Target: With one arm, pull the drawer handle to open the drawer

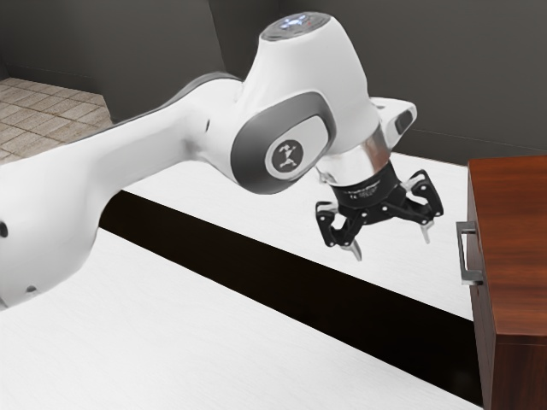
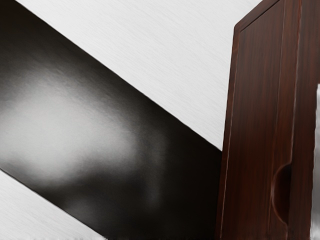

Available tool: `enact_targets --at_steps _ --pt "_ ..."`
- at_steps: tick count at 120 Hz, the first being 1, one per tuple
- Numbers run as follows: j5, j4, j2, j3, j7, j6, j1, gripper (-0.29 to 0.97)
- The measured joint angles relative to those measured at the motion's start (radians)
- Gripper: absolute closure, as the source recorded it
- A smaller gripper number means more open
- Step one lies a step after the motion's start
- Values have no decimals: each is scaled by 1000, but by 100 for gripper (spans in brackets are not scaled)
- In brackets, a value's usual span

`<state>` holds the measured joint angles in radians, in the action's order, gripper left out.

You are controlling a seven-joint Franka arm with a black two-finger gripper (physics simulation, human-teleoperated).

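**Open gripper beside the drawer handle**

Exterior view: the white arm (image 1: 171, 162) enters from the exterior view's left and reaches toward its right. The black gripper (image 1: 391, 241) hangs above the white table (image 1: 214, 342), tilted downward. Its fingers (image 1: 352, 245) are spread wide, with nothing between them and nothing touching them.

A dark wooden drawer unit (image 1: 513, 256) stands at the exterior view's right edge. Its grey bracket handle (image 1: 463, 252) is mounted upright on the face turned toward the gripper. The handle lies just to the right of the nearer fingertip, at about the same height and clearly apart from it. The front looks flush with the unit's body, but whether the drawer is pulled out at all cannot be told.

A dark gap (image 1: 282, 273) runs diagonally between two white tabletop surfaces, passing below the gripper.

Wrist view: the drawer unit (image 2: 260, 130) rises as a reddish-brown panel with a framed edge. Beside it lie the white table (image 2: 165, 55) and the dark gap (image 2: 100, 140), which carries a soft pale blur.
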<state>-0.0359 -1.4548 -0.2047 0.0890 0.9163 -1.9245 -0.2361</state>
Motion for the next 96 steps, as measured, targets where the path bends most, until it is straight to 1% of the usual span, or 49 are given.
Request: enact_targets --at_steps 17,32,64,96 --pt "-41 -26 5 0 2 -38 -8 0" --pt "-59 -44 10 0 9 -59 -8 0" --pt "-67 -44 -3 8 16 -102 -9 0" --pt "-67 -75 -2 16 -18 -154 -10 2"
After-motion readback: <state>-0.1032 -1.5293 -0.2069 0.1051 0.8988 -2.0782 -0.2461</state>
